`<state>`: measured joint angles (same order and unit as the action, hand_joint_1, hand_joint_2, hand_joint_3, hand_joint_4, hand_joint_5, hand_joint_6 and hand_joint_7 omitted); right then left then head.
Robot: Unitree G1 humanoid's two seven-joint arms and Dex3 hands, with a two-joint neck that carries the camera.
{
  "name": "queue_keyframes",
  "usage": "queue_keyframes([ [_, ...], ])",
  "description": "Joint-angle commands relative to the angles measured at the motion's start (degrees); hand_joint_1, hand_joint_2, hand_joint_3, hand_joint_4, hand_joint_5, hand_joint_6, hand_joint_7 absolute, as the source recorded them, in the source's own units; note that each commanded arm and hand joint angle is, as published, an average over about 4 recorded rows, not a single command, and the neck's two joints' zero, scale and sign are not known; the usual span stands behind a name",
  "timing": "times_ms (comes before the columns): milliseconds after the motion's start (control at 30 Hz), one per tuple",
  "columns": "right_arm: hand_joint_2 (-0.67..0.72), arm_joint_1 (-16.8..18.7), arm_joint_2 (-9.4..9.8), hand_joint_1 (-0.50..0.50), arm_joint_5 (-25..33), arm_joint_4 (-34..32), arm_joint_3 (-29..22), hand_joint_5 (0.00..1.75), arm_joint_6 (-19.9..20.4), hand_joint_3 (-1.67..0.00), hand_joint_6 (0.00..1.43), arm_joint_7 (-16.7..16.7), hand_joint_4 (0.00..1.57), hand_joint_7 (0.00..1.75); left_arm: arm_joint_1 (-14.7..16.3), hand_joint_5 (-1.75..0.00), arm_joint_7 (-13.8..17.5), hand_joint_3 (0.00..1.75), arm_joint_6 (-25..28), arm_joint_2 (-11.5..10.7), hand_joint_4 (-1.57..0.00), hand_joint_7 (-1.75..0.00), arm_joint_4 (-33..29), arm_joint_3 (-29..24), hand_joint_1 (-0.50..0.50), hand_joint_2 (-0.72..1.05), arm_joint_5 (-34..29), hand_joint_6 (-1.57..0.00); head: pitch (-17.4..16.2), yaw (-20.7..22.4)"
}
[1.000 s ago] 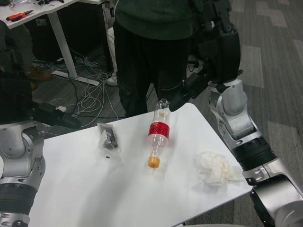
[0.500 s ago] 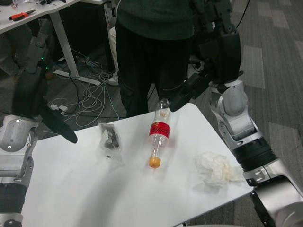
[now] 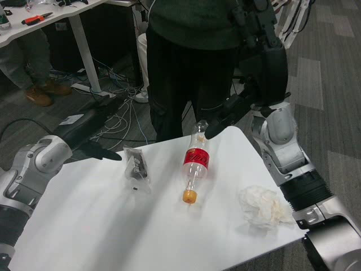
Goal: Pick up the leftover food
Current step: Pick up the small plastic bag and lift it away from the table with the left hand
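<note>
The person (image 3: 192, 62) at top centre is cut off above the chest, and the bag's (image 3: 136, 168) dark contents are too blurred to identify.

grey carpet (image 3: 333, 73), floor cables (image 3: 121, 113), bg desk (image 3: 67, 17)

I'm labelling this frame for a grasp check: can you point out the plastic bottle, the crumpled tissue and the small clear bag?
plastic bottle (image 3: 197, 158): head view, on its red label.
crumpled tissue (image 3: 263, 206): head view, middle of the wad.
small clear bag (image 3: 136, 167): head view, on the dark contents inside.
</note>
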<state>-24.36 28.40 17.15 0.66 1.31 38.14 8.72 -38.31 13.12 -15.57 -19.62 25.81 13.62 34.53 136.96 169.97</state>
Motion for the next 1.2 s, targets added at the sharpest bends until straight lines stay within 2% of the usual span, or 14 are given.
queue_keyframes([
  [33,0.47,0.36,-0.53,-0.25,0.52,0.93,0.36,0.00,0.09,0.00,0.00,0.03,0.00,0.00,-2.95,0.00,0.07,0.00,1.64,0.33,0.00,0.00,5.96,3.56,-0.50,1.05,0.89,0.00,-0.13,1.24],
  [200,0.47,0.76,-1.19,-0.25,1.44,1.58,1.15,0.00,0.00,0.00,0.00,-0.02,0.00,0.00,-7.31,0.00,-0.15,0.00,1.82,0.51,0.00,0.00,12.20,9.14,-0.50,1.03,1.99,0.00,-0.39,2.88],
  [467,0.42,1.57,-1.41,-0.25,1.83,1.80,1.33,0.00,0.00,0.00,0.00,-0.02,0.00,0.00,-7.94,0.00,1.25,0.00,1.97,0.38,0.00,0.00,12.64,10.09,-0.50,0.74,0.08,0.00,-1.71,3.93],
  [500,0.44,1.72,-1.41,-0.25,1.88,1.80,1.33,0.00,0.00,0.00,0.00,-0.02,0.00,0.00,-7.83,0.00,1.34,0.00,1.99,0.38,0.00,0.00,12.60,9.93,-0.50,0.63,-0.12,0.00,-1.85,4.03],
  [600,0.42,2.05,-1.41,-0.25,1.99,1.80,1.33,0.00,0.00,0.00,0.00,-0.02,0.00,0.00,-7.44,0.00,1.60,0.00,2.19,0.33,0.00,0.00,12.20,9.40,-0.50,0.05,-0.25,0.00,-2.21,4.37],
  [767,0.41,2.25,-1.41,-0.25,2.41,1.80,1.46,0.00,0.00,0.00,0.00,-0.02,0.00,0.00,-7.17,0.00,2.04,0.00,2.61,0.02,0.00,0.00,11.50,9.18,-0.50,-0.37,0.05,0.00,-2.30,4.54],
  [833,0.44,2.34,-1.41,-0.25,2.63,1.80,1.50,0.00,0.00,0.00,0.00,-0.02,0.00,0.00,-6.95,0.00,2.13,0.00,2.70,-0.15,0.00,0.00,11.24,9.05,-0.50,-0.46,0.05,0.00,-2.28,4.51],
  [1000,0.41,2.54,-1.41,-0.25,2.74,1.80,1.50,0.00,0.00,0.00,0.00,-0.02,0.00,0.00,-6.56,0.00,2.26,0.00,2.83,-0.33,0.00,0.00,10.73,9.12,-0.50,-0.55,0.08,0.00,-3.23,5.20],
  [1067,0.41,2.56,-1.41,-0.25,2.74,2.02,1.46,0.00,-0.22,0.00,0.00,0.03,0.00,0.00,-6.87,0.00,2.09,0.00,3.12,-0.48,0.00,0.00,10.75,10.92,-0.50,-0.55,0.21,0.00,-3.48,5.32],
  [1200,0.41,2.56,-1.50,-0.25,2.93,2.51,1.64,0.00,-0.79,0.00,0.00,-0.02,0.00,0.00,-8.40,0.00,1.52,0.00,3.58,-0.55,0.00,0.00,12.91,17.89,-0.50,-0.55,0.58,0.00,-3.76,5.26],
])
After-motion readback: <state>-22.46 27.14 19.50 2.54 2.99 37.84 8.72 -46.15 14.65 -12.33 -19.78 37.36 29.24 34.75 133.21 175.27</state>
